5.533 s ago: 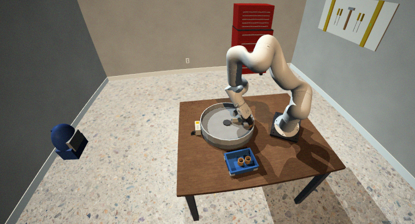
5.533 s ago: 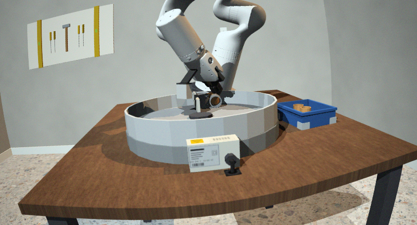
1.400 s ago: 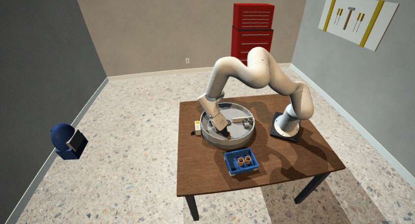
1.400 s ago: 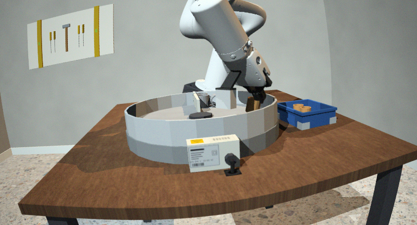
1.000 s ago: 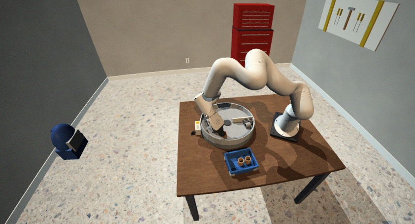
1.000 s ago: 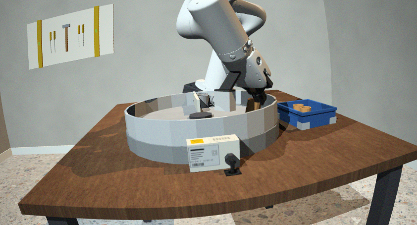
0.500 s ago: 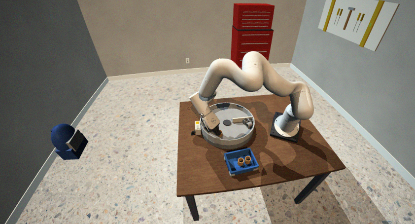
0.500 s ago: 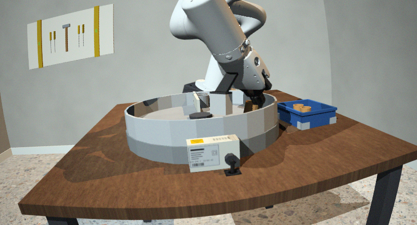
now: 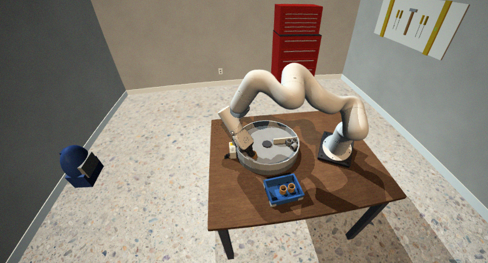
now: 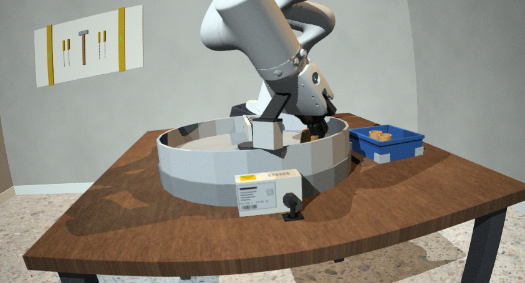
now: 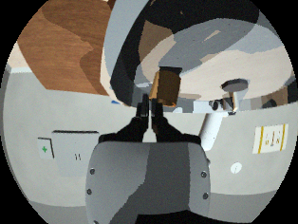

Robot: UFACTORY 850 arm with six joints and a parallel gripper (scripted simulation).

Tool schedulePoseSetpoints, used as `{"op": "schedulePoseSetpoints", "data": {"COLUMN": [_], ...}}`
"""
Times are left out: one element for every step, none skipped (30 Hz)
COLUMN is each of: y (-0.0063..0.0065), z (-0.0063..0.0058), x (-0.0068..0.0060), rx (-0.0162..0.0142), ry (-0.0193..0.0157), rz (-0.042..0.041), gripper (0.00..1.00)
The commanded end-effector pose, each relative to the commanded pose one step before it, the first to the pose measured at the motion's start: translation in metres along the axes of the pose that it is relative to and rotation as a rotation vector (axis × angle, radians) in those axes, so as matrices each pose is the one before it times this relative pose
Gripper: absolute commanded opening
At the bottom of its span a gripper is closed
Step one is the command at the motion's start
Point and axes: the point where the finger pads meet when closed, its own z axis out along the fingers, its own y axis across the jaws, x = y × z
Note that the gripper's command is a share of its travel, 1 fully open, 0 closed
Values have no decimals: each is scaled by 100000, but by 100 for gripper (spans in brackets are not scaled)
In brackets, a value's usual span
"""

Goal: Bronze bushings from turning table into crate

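My gripper (image 9: 251, 152) (image 10: 318, 131) (image 11: 150, 102) points down at a slant inside the turning table (image 9: 269, 167) (image 10: 220, 167), at its left part in the top view. Its fingers are nearly together, shut on the wall of a bronze bushing (image 9: 254, 156) (image 10: 313, 138) (image 11: 167, 87). Whether that bushing touches the turning table's floor is hard to tell. Two bronze bushings (image 9: 283, 189) (image 9: 291, 187) (image 10: 375, 134) (image 10: 384, 136) stand in the blue crate (image 9: 287, 201) (image 10: 400, 150). Grey steel bushings (image 9: 289, 142) (image 11: 214, 105) sit together at the turning table's right side in the top view.
The turning table has a raised rim wall, a dark centre hub (image 9: 266, 143) and a pale straight bar (image 9: 280, 141) (image 10: 247, 128) beside the steel bushings. A white labelled box (image 9: 232, 150) (image 10: 270, 192) stands outside the rim. The crate stands in front of the turning table in the top view.
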Motion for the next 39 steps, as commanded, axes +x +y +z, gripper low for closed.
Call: {"op": "schedulePoseSetpoints", "data": {"y": [142, 16, 0, 0, 3, 0, 0, 0, 0, 0, 0, 0, 0, 0, 0, 0, 0, 0, 0, 0, 0, 0, 0, 0, 0, 0, 0, 0, 0, 0, 0, 0, 2, 5, 10, 16, 0, 0, 23], "z": [-1542, -118, 0, 0, -21, 0, 0, 0, 0, 0, 0, 0, 0, 0, 0, 0, 0, 0, 0, 0, 0, -39, -217, -452, -642, -720, -662, -479, -235, -42, 0, 0, 2, 4, 8, 13, 0, 0, 19], "x": [1779, 141, 0, 0, 25, 0, 0, 0, 0, 0, 0, 0, 0, 0, 0, 0, 0, 0, 0, 0, 0, -32, -183, -380, -538, -604, -555, -402, -197, -35, 0, 0, -2, -5, -9, -14, 0, 0, -21], "rx": [25, 0, 0, 0, 0, 0, 0, 0, 0, 0, 0, 0, 0, 0, 0, 0, 0, 0, 0, 0, 0, 0, 0, 0, 0, 0, 0, 0, 0, 0, 0, -1, -7, -19, -35, -57, 0, 0, -84], "ry": [171, 0, 0, 0, 0, 0, 0, 0, 0, 0, 0, 0, 0, 0, 0, 0, 0, 0, 0, 0, 0, 0, 0, 0, 0, 0, 0, 0, 0, 0, 0, 1, 8, 22, 43, 68, 0, 0, 99], "rz": [-52, 0, 0, 0, 0, 0, 0, 0, 0, 0, 0, 0, 0, 0, 0, 0, 0, 0, 0, 0, 0, 0, 0, 0, 0, 0, 0, 0, 0, 0, 0, -3, -19, -51, -97, -156, 0, 0, -227], "gripper": [0, 0, 0, 0, 0, 0, 0, 10, 10, 10, 10, 10, 10, 10, 10, 10, 10, 10, 10, 10, 10, 10, 10, 10, 10, 10, 10, 10, 10, 10, 10, 62, 62, 62, 62, 62, 62, 62, 62]}}
